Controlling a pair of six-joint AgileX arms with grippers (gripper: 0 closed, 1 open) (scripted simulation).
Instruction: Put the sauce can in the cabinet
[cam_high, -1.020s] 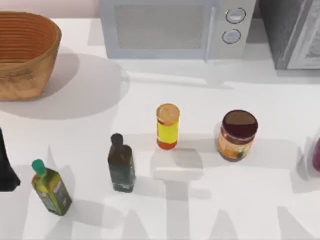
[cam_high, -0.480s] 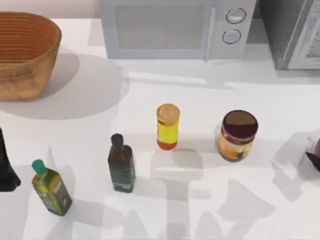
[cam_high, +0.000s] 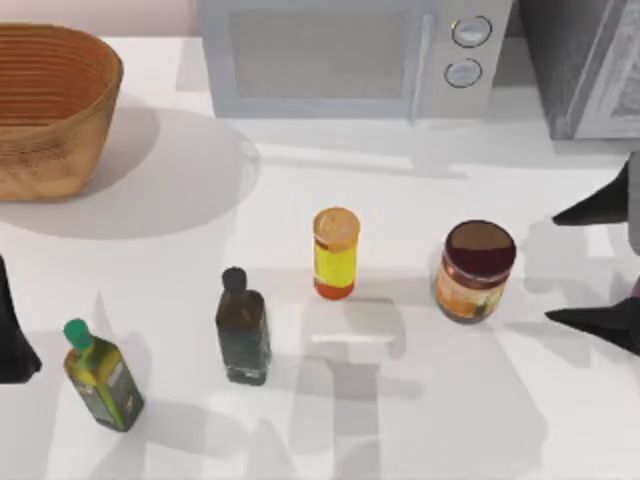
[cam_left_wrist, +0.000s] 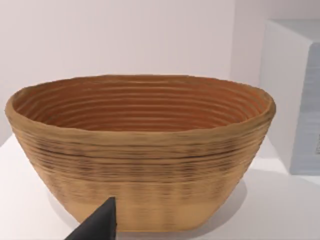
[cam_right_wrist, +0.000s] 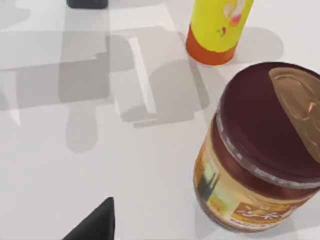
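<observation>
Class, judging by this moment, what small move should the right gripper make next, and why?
Probably slide the right gripper toward the top view's left until its open fingers bracket the sauce can. The can stands upright, untouched, just beside them, and the cabinet waits behind.

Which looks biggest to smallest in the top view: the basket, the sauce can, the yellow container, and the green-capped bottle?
1. Basket, by far the largest.
2. Sauce can.
3. Green-capped bottle and yellow container look about alike; the bottle leans, so ranking them is unsure.
</observation>
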